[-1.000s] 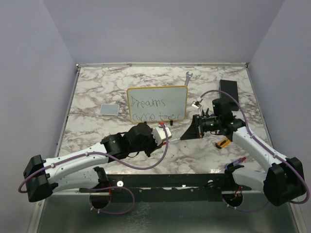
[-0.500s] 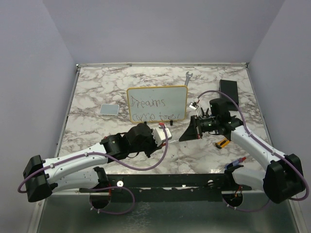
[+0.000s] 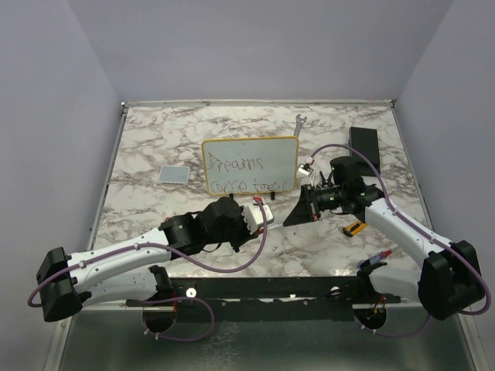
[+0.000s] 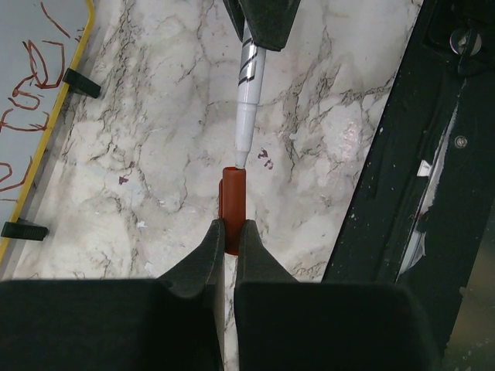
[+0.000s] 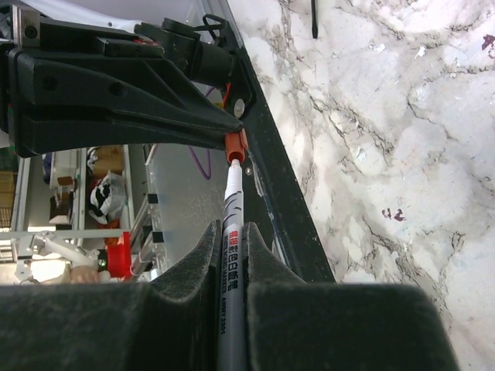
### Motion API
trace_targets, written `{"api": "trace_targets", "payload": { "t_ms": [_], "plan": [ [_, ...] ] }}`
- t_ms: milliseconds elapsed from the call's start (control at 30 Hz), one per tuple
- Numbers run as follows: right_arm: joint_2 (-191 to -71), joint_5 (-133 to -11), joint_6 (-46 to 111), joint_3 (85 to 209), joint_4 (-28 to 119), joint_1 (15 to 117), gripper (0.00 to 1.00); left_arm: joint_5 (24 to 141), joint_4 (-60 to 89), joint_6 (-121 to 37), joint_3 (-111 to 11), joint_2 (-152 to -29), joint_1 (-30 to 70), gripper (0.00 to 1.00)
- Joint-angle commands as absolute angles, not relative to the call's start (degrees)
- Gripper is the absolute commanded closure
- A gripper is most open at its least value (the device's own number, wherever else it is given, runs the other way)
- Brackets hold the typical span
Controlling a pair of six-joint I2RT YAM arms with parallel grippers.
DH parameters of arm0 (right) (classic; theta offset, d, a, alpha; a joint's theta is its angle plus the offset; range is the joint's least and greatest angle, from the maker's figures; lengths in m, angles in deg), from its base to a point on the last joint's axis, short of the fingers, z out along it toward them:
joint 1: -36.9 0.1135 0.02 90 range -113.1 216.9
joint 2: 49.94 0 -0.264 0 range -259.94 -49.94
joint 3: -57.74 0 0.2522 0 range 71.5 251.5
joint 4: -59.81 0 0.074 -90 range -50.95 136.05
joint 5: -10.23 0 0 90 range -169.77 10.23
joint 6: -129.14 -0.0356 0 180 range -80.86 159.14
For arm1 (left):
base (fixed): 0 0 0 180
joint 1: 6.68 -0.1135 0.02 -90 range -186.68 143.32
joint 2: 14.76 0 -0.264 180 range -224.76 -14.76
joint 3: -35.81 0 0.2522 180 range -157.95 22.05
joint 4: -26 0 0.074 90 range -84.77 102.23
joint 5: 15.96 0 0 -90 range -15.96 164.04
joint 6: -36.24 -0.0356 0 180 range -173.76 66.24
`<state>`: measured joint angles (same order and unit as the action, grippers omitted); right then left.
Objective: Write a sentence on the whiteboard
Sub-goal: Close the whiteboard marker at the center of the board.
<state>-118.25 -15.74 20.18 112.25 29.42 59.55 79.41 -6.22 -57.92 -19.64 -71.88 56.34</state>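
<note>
The left tool [image 4: 230, 229] is pinched narrow on the closed end of a short red plastic marker cap [image 4: 232, 189], whose open end points away from the fingers. The right tool [image 5: 230, 232] is clamped narrow on the barrel of a white-and-grey marker [image 5: 231, 205] with black print. The marker's pale tip sits at the mouth of the cap. Whether it has entered the cap cannot be told.

The two tools meet nose to nose above the marbled white-and-grey surface [image 3: 155, 139]. They are on the near side of the small rectangular pale grey-white whiteboard [image 3: 278, 154] with a yellow-orange rounded frame, close to its near right corner and apart from it. In the left wrist view, the board's yellow edge and two small black feet [image 4: 81, 83] lie well to the left of the cap.

The whiteboard lies about midway across the surface. It carries the handwritten sentence [image 3: 241, 174] in two thin dark lines, "Dreams" above and roughly "come true" below.

A small grey square pad [image 3: 174, 175] lies left of the whiteboard. A metal wrench [image 3: 298, 124] lies past its far right corner. A black rectangular block [image 3: 363, 143] lies farther right.
</note>
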Motion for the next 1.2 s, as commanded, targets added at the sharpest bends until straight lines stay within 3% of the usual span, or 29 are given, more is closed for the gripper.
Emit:
{"api": "trace_targets", "payload": {
  "t_ms": [0,633,1167],
  "plan": [
    [-119.17,-13.27,20.99,113.77,30.10,60.24,0.99,81.12,-5.42,-58.81,-19.17,-70.56,56.61,1.00],
    [-120.70,-7.01,14.96,111.83,39.26,62.57,0.99,85.11,-2.39,-58.03,-19.29,-68.37,56.60,1.00],
    [-123.14,-11.66,13.42,111.84,41.78,68.71,0.99,81.77,2.50,-55.17,-19.46,-67.70,56.60,1.00]
  ]
}}
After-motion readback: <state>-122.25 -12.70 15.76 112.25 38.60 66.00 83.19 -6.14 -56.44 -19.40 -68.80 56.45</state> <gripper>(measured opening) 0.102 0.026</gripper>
